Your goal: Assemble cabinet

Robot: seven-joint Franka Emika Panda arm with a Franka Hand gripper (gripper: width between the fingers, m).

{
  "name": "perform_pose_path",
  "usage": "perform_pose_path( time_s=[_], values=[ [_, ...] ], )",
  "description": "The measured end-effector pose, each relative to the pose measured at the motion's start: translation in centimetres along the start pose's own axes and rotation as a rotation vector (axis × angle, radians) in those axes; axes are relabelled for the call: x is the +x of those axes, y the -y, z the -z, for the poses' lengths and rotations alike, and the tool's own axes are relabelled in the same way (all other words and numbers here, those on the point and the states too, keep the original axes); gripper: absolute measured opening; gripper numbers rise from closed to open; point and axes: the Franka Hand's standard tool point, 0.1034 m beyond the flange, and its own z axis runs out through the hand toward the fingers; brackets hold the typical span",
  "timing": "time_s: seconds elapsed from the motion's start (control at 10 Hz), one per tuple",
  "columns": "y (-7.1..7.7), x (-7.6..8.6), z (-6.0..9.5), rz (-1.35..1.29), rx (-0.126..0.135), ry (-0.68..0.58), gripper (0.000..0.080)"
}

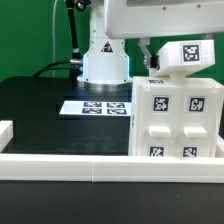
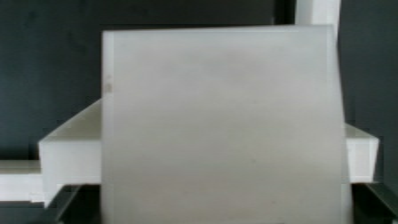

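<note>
In the exterior view, we see the cabinet (image 1: 175, 122) standing upright on the black tabletop (image 1: 40, 110), at the exterior view's right. Its near face carries square black-and-white tags, and its foot is just behind the long low white rail (image 1: 60, 165) that runs across the front. The marker board (image 1: 100, 105) lies flat on the tabletop between the cabinet and the arm's white base (image 1: 105, 62). The board is just beside the cabinet's side. A small tagged white piece (image 1: 186, 54) sits tilted at the cabinet's top. The end effector (image 1: 151, 60) hangs from the arm right above that piece, with a finger on either side of it. Its fingers are closed on the piece and grip it.

In the wrist view, a broad plain white panel (image 2: 217, 120) fills most of the picture, very close to the camera. Behind it we make out a white block (image 2: 71, 140) resting on the dark tabletop (image 2: 54, 60). The fingers themselves are not clearly shown here.
</note>
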Motion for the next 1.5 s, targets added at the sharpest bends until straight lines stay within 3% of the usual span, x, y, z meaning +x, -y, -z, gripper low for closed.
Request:
perform_pose_path(
  time_s=[0.1,0.5,0.6,0.8,1.2,1.3,1.5],
  values=[
    [-0.1,-0.2,0.0,-0.004,0.017,-0.016,0.0563],
    [-0.2,-0.5,-0.1,-0.018,0.013,-0.053,0.0563],
    [-0.2,-0.5,-0.2,-0.019,0.013,-0.052,0.0744],
    [-0.2,-0.5,-0.2,-0.019,0.013,-0.052,0.0788],
    [-0.3,-0.4,0.2,-0.016,0.013,-0.064,0.0797],
    [-0.6,-0.1,1.6,-0.016,0.010,-0.123,0.0797],
    [-0.9,-1.4,1.6,-0.015,-0.010,-0.252,0.0797]
  ],
)
